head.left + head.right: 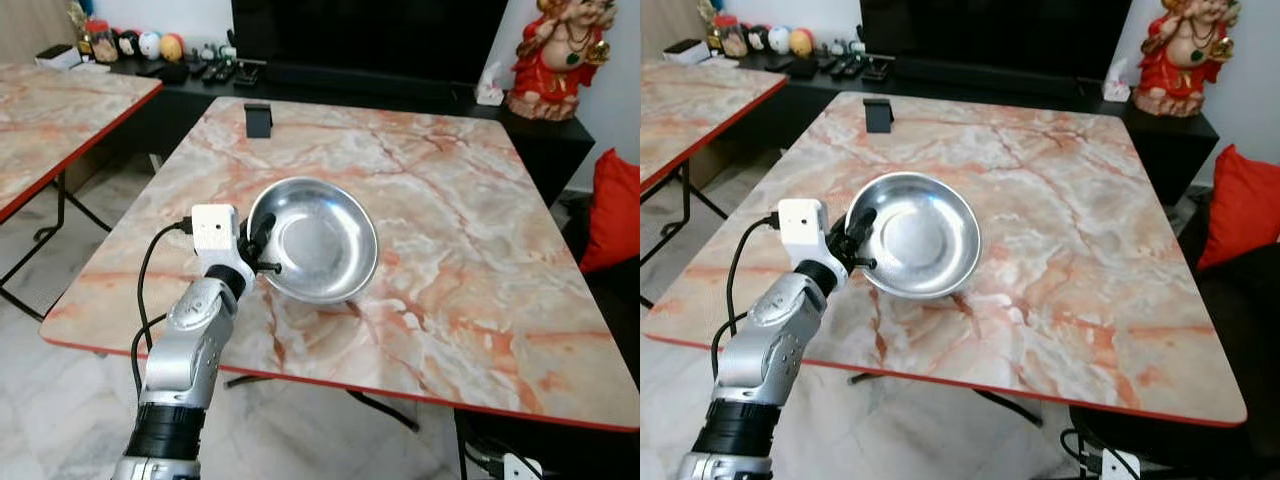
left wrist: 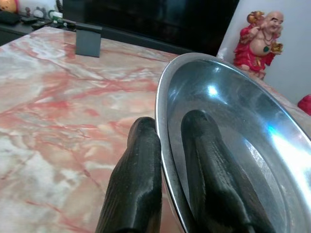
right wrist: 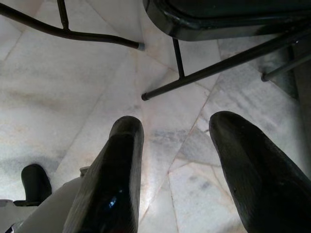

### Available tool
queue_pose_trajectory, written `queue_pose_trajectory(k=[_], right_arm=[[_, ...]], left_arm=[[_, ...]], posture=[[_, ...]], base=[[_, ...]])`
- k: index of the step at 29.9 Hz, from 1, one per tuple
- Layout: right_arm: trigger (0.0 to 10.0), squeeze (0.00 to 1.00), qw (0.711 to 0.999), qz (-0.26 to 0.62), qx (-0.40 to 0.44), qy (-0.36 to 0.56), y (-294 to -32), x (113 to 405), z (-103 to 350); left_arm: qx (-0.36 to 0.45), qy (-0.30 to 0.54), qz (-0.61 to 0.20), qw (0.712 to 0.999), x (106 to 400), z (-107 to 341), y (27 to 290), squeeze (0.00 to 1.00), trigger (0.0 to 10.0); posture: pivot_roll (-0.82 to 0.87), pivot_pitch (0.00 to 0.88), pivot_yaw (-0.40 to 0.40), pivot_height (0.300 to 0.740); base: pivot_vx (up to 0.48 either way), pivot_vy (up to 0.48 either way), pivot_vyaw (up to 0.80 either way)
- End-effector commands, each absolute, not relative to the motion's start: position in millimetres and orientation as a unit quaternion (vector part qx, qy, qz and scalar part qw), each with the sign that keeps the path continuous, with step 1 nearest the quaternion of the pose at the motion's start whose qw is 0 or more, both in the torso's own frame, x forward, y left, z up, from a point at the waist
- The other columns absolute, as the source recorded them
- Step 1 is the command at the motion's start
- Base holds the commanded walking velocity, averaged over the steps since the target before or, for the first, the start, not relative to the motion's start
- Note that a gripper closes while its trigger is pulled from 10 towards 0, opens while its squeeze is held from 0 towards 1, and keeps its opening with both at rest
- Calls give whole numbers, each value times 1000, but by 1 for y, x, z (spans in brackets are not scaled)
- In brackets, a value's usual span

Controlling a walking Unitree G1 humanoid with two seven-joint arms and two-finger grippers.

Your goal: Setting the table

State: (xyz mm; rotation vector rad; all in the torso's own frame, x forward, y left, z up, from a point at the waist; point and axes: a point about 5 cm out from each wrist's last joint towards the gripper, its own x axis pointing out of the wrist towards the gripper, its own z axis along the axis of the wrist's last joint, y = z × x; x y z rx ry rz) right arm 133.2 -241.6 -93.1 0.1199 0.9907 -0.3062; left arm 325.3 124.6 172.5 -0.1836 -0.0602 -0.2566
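Left pincer [image 1: 262, 243] clamped on rim of steel bowl [image 1: 322, 238], tilted over marble counter [image 1: 470, 220]. Right pincer [image 3: 177, 160] spread wide above floor. Black stand [image 1: 258, 119] at counter's far edge; red figurine [image 1: 552, 55] beyond.

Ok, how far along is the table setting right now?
Nothing looks laid yet: the marble table carries just a small black stand at its far edge. In hand: the left gripper pinches the steel bowl by its rim, one finger inside, one outside, bowl tilted over the table. Left: setting it down. The right gripper hangs open above the floor.
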Motion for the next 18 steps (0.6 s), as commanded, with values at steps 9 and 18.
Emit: queue_pose_trajectory(k=[9,18], right_arm=[[10000,0,865,-147,51,477,-245,130,-93],[10000,0,865,-145,49,477,-246,131,-93]], left_arm=[[-96,-38,-129,986,325,175,123,0,10000],[-97,-39,-132,986,325,177,122,0,10000]], posture=[[98,0,-57,740],[96,0,-58,740]], base=[[0,-330,0],[0,-456,0]])
